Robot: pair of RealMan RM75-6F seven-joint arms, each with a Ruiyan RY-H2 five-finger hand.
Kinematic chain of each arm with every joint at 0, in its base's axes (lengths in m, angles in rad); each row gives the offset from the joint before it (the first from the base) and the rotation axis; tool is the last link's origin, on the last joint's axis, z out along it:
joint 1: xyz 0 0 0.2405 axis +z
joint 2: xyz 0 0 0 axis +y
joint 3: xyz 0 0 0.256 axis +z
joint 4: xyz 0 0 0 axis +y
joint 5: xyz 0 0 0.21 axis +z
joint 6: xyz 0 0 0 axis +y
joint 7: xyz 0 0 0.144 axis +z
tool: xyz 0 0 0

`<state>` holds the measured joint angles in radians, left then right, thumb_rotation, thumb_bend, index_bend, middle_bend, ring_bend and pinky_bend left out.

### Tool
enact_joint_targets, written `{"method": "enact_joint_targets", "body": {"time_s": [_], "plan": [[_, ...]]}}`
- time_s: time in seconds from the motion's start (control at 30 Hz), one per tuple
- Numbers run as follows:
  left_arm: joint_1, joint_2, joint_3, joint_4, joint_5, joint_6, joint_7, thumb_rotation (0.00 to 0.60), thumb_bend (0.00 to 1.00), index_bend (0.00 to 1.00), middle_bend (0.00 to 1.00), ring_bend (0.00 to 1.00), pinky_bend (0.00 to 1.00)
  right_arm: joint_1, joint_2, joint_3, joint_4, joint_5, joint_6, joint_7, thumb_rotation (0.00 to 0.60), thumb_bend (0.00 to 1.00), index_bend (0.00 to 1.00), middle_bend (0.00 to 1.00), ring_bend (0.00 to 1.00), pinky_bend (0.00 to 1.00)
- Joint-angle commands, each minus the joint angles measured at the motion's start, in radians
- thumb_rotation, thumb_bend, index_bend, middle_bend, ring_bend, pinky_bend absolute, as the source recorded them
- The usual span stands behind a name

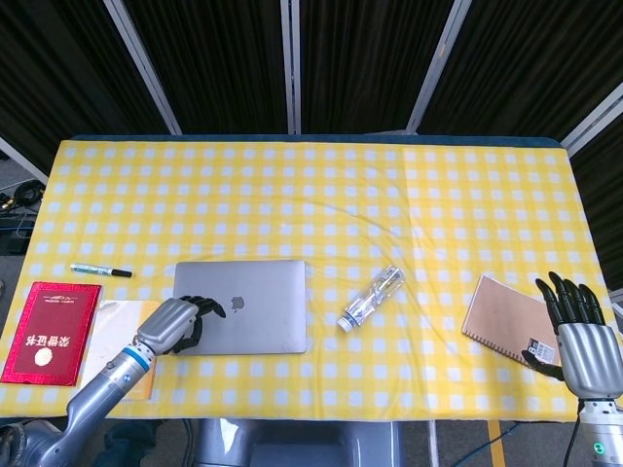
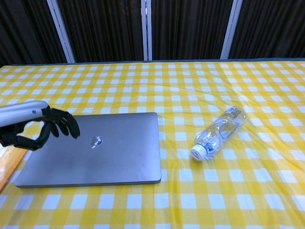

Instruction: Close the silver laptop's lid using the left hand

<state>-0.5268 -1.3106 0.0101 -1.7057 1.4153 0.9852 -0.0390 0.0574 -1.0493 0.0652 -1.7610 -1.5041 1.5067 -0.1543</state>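
Note:
The silver laptop (image 1: 248, 306) lies in the front left part of the table with its lid down flat on the base, logo facing up (image 2: 109, 152). My left hand (image 1: 175, 324) is over the lid's left end, fingers bent downward and apart, holding nothing (image 2: 35, 126). Whether its fingertips touch the lid I cannot tell. My right hand (image 1: 579, 336) is at the front right edge of the table, fingers spread, empty, and out of the chest view.
A clear plastic bottle (image 1: 372, 297) lies on its side right of the laptop (image 2: 219, 130). A brown notebook (image 1: 501, 316) sits by my right hand. At the left are a pen (image 1: 100, 270), a red booklet (image 1: 51, 333) and a pale pad (image 1: 109, 319).

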Motion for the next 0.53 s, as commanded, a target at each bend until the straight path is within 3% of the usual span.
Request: {"method": "enact_joint_targets", "body": {"time_s": [0.03, 0.1, 0.13, 0.2, 0.23, 0.37, 0.53], "plan": [[0.068, 0.058, -0.037, -0.047, 0.067, 0.192, 0.041, 0.600, 0.95, 0.25, 0.13, 0.07, 0.07, 0.000, 0.001, -0.001, -0.001, -0.003, 0.001, 0.001, 0.600, 0.00, 0.00, 0.00, 0.00, 0.00], [0.112, 0.075, -0.051, -0.066, 0.072, 0.290, 0.096, 0.600, 0.75, 0.18, 0.06, 0.02, 0.02, -0.001, 0.001, -0.002, -0.003, -0.008, 0.004, 0.000, 0.600, 0.00, 0.00, 0.00, 0.00, 0.00], [0.125, 0.080, -0.053, -0.073, 0.068, 0.314, 0.119, 0.600, 0.51, 0.11, 0.03, 0.01, 0.00, -0.001, 0.001, -0.002, -0.003, -0.009, 0.004, 0.000, 0.600, 0.00, 0.00, 0.00, 0.00, 0.00], [0.157, 0.097, -0.055, -0.099, 0.039, 0.358, 0.193, 0.600, 0.12, 0.02, 0.00, 0.00, 0.00, -0.001, 0.001, -0.003, -0.003, -0.011, 0.005, -0.001, 0.600, 0.00, 0.00, 0.00, 0.00, 0.00], [0.174, 0.111, -0.054, -0.122, 0.016, 0.376, 0.246, 0.600, 0.00, 0.00, 0.00, 0.00, 0.00, -0.001, 0.001, -0.004, -0.003, -0.013, 0.004, 0.000, 0.600, 0.00, 0.00, 0.00, 0.00, 0.00], [0.239, 0.133, -0.047, -0.172, -0.012, 0.478, 0.399, 0.600, 0.00, 0.00, 0.00, 0.00, 0.00, 0.001, 0.006, -0.008, -0.002, -0.024, -0.001, 0.013, 0.600, 0.00, 0.00, 0.00, 0.00, 0.00], [0.305, 0.124, -0.017, -0.159, 0.022, 0.559, 0.409, 0.600, 0.00, 0.00, 0.00, 0.00, 0.00, 0.000, 0.010, -0.008, 0.003, -0.031, 0.005, 0.026, 0.600, 0.00, 0.00, 0.00, 0.00, 0.00]]}}
